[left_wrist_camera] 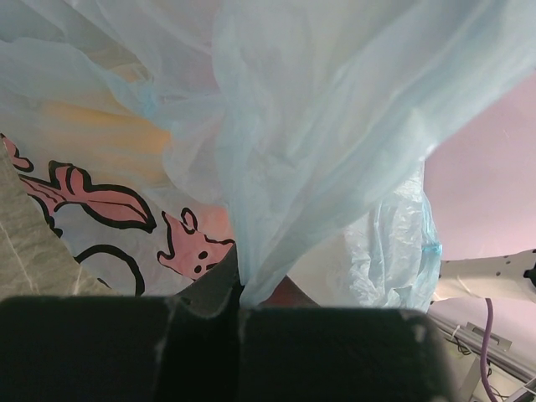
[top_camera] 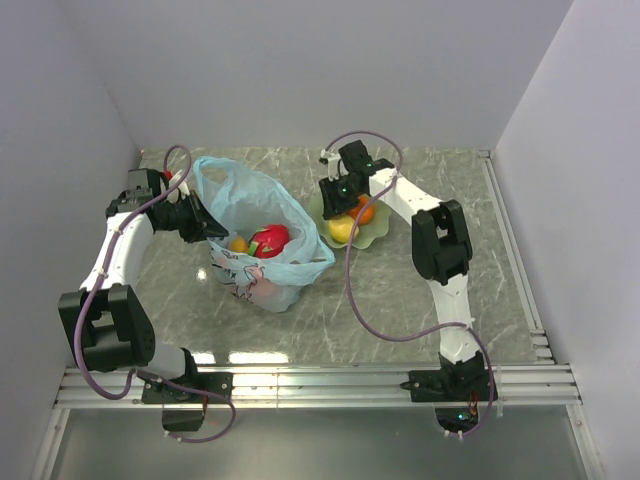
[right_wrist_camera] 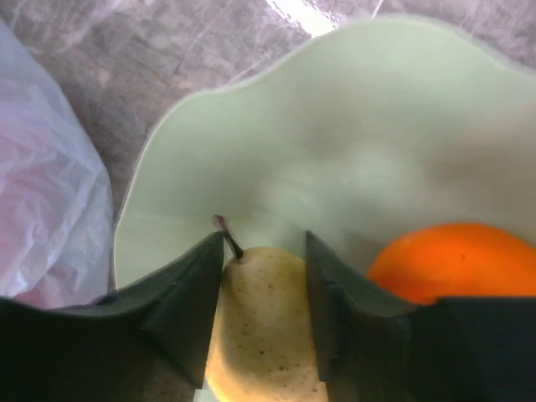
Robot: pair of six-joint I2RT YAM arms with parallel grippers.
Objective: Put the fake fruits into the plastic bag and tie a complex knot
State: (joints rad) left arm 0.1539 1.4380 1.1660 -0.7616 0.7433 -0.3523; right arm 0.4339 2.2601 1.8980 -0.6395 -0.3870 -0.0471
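Note:
The light-blue plastic bag (top_camera: 262, 215) stands open on the table, with a red fruit (top_camera: 268, 240) and an orange one (top_camera: 238, 243) inside. My left gripper (top_camera: 205, 225) is shut on the bag's left edge; in the left wrist view the film (left_wrist_camera: 318, 126) rises from between the closed jaws (left_wrist_camera: 239, 289). My right gripper (right_wrist_camera: 264, 251) is over the pale green plate (right_wrist_camera: 335, 142), its fingers closing around a yellow pear (right_wrist_camera: 264, 335). An orange (right_wrist_camera: 452, 260) lies beside the pear. No knot is in view.
The plate (top_camera: 380, 232) sits just right of the bag, almost touching it. Grey walls close in the left, back and right sides of the marble table. A purple cable (top_camera: 365, 320) loops over the table in front of the plate.

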